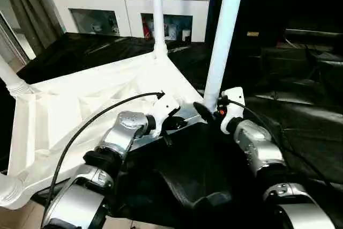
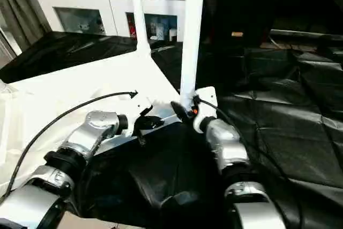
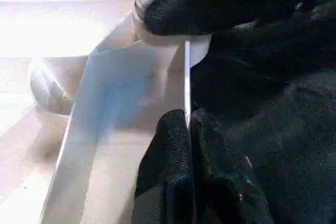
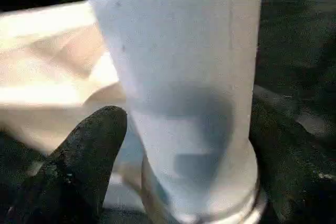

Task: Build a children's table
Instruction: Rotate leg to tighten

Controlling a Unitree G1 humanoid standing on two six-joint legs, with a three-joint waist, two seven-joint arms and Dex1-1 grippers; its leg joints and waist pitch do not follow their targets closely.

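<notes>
Upside down on the black-draped work table (image 1: 300, 116): children's table (image 1: 80, 111), near-right corner leg (image 1: 224, 36) upright. Straddling that leg's base, not clamping: right gripper (image 4: 184, 145), jaws wide, farther of the two. Pinched shut on the near rim beside it: left gripper (image 3: 190, 129).

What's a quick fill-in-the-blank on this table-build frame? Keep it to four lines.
1. The white table top lies ____ on the black-draped work table, legs pointing up.
2. The left gripper has its fingers shut on the top's ____.
3. The right gripper sits at the base of the nearest upright ____.
4. Behind the work table stands a white glass-door ____.

Missing words: upside down; rim; leg; cabinet.
</notes>
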